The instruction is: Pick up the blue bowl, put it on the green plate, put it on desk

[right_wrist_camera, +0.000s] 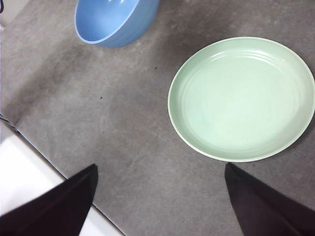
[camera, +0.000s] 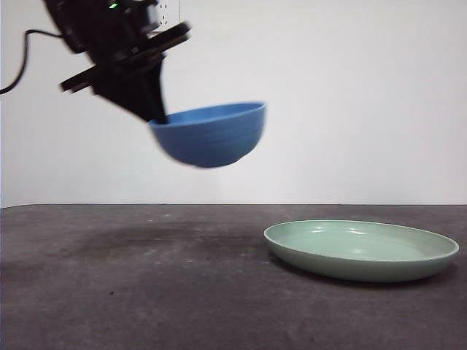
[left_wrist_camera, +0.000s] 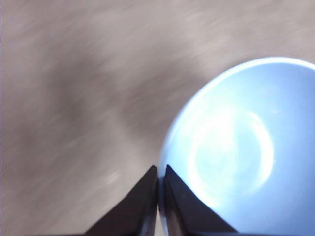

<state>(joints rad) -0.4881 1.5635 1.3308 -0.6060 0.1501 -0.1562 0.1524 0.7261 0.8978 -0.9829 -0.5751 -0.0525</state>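
The left wrist view is streaked with blur, so the desk (left_wrist_camera: 83, 88) beneath it shows only as a smeared grey-brown field, and the blue bowl (left_wrist_camera: 241, 152) is cut off by that picture's edges, with a bright glare washing out its inside. In the front view the arm that carries the bowl is cropped at the top edge, leaving only a dark tilted wrist, a cable and the lower part of the left gripper (camera: 153, 113) visible, and the bowl (camera: 211, 135) itself is slightly soft-edged. The right gripper (right_wrist_camera: 160, 199) shows only as two black jaw tips spread wide apart with nothing between them, hanging over the desk (right_wrist_camera: 113, 123) near its front edge, where a pale strip runs past the corner. The desk (camera: 146, 292) is a matte, dark grey-brown surface with faint scuffs and small specks, and behind it stands a plain white wall. The green plate (camera: 361, 250) lies flat on the desk at the right of the front view, with nothing in it; from the right wrist camera the plate (right_wrist_camera: 241, 98) sits well apart from the bowl (right_wrist_camera: 115, 22). The left gripper's jaws are pinched nearly closed on the bowl's rim, one jaw outside and one inside the wall. The bowl hangs in the air, clear of the desk, tilted slightly, up and to the left of the plate, not above it.
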